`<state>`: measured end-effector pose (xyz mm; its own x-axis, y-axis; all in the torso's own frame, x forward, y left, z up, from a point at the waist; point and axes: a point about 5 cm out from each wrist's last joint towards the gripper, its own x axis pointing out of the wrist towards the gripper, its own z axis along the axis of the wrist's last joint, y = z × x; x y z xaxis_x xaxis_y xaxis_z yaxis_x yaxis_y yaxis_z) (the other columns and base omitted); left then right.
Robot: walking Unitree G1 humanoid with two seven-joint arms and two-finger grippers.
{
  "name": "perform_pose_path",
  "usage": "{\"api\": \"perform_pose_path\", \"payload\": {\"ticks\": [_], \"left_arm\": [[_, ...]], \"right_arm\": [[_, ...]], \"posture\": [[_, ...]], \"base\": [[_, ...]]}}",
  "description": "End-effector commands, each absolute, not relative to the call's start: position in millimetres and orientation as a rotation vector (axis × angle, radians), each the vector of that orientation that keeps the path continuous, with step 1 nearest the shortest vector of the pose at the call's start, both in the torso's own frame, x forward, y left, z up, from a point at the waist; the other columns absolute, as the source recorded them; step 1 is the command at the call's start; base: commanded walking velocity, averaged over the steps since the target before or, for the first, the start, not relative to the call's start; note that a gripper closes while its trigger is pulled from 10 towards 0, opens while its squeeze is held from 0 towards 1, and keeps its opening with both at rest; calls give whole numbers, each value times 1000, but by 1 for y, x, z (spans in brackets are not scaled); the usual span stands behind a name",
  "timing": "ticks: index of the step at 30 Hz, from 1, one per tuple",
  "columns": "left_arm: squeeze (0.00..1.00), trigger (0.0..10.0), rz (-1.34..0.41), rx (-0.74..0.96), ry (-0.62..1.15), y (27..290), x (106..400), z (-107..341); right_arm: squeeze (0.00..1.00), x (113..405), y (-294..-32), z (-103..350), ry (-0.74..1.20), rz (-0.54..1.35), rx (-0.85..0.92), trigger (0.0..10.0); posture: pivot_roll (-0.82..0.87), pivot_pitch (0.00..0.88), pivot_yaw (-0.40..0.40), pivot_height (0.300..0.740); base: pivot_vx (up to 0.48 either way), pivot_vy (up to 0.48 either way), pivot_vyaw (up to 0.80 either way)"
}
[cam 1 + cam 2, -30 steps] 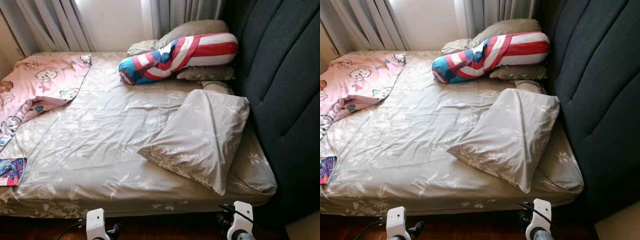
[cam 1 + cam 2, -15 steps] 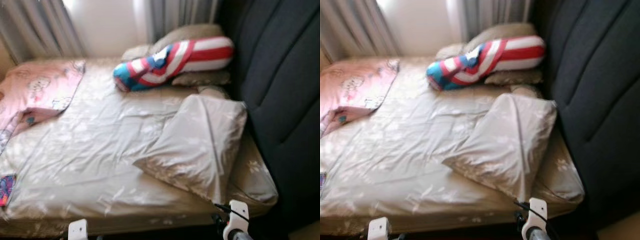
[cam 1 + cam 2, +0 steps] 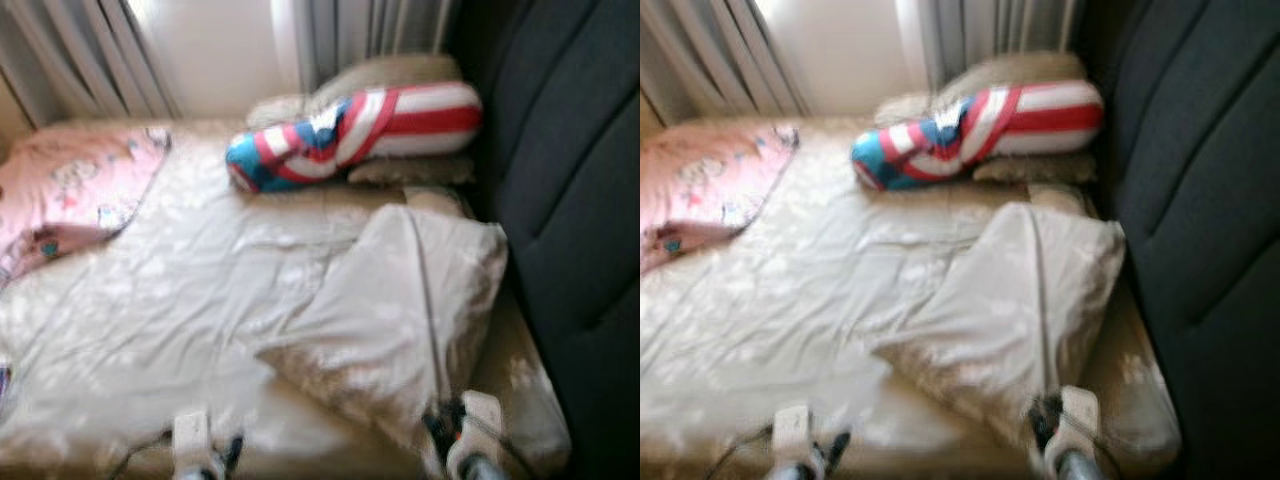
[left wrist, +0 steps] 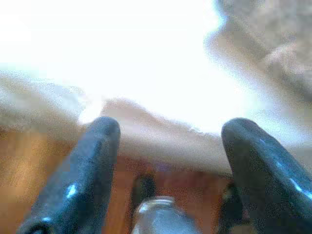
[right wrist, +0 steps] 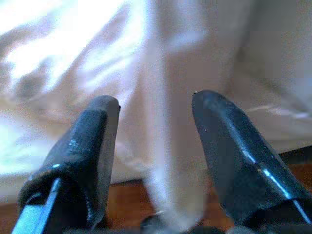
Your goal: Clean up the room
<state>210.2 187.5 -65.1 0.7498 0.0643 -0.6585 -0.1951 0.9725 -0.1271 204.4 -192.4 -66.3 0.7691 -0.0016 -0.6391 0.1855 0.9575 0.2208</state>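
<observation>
On the bed (image 3: 150, 330), a large beige pillow (image 3: 400, 310) is seen lying askew near the dark padded headboard (image 3: 570, 180), with a red, white and blue striped bolster (image 3: 350, 130) laid across more pillows by the curtains (image 3: 350, 30) and a pink cartoon blanket (image 3: 70, 190) spread at the far left. At the near edge of the mattress, the left gripper (image 4: 168, 141) is held with its fingers spread apart over the sheet's edge and the wooden floor (image 4: 29, 170). The right gripper (image 5: 156, 122) is likewise held spread and empty, pointed at the beige pillow's near corner.

A home bedroom: bed (image 3: 150, 330), pillows (image 3: 400, 300), curtained window (image 3: 215, 50).
</observation>
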Motion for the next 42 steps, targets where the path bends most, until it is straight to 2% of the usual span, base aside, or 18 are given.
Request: {"api": "perform_pose_path", "payload": {"ticks": [1, 3, 6, 9, 10, 12, 13, 14, 16, 20, 21, 27, 40, 41, 42], "left_arm": [[0, 10000, 130, -169, 700, 194, 208, -65], [0, 10000, 129, -166, 676, 199, 210, -62], [0, 10000, 155, -190, 621, 229, 201, -58], [0, 10000, 152, -185, 543, 244, 202, -49], [0, 10000, 133, -164, 471, 246, 210, -40], [0, 10000, 126, -157, 444, 246, 214, -37], [0, 10000, 105, -149, 341, 241, 231, -22], [0, 10000, 105, -149, 341, 241, 231, -22], [0, 10000, 40, -111, 184, 223, 260, 7], [0, 10000, 2, -99, 113, 211, 271, 22], [0, 10000, -20, -100, 80, 204, 276, 30], [0, 10000, -63, -98, 56, 195, 278, 36], [0, 10000, -91, -84, 107, 193, 246, 33], [0, 10000, -93, -82, 110, 194, 243, 34], [0, 10000, -93, -82, 114, 194, 241, 35]], "right_arm": [[0, 208, -191, -63, 642, -100, 305, 10000], [0, 207, -191, -63, 628, -105, 315, 10000], [0, 206, -191, -63, 610, -118, 333, 10000], [27, 250, -178, -35, 485, -86, 330, 10000], [1000, 270, -170, -20, 428, -71, 334, 10000], [1000, 273, -169, -17, 417, -69, 336, 10000], [1000, 273, -168, -17, 412, -72, 337, 10000], [1000, 273, -168, -17, 412, -72, 337, 10000], [1000, 272, -165, -18, 410, -77, 337, 10000], [1000, 272, -162, -19, 426, -68, 330, 10000], [0, 270, -161, -21, 446, -69, 324, 10000], [0, 267, -162, -26, 492, -85, 297, 10000], [0, 257, -165, -37, 586, -154, 287, 10000], [1000, 257, -166, -37, 580, -170, 306, 10000], [1000, 257, -167, -36, 577, -179, 312, 10000]], "posture": [[-23, 49, -10, 740], [-23, 51, -10, 740], [-21, 55, -7, 740], [-19, 56, -3, 740], [-18, 55, -2, 740], [-18, 55, -2, 740], [-15, 53, -1, 740], [-15, 53, -1, 740], [-13, 50, 7, 740], [-11, 50, 10, 740], [-7, 54, 14, 740], [4, 65, 18, 740], [68, 176, 46, 740], [75, 187, 51, 740], [75, 187, 51, 740]], "base": [[0, 0, 0], [0, 0, 0], [0, 0, 0], [0, 0, 0], [0, 0, 0], [0, 0, 0], [0, 0, 0], [0, 0, 0], [0, 0, 0], [0, 0, 0], [0, 0, 0], [0, 0, 0], [0, 0, 0], [0, 0, 0], [0, 0, 0]]}}
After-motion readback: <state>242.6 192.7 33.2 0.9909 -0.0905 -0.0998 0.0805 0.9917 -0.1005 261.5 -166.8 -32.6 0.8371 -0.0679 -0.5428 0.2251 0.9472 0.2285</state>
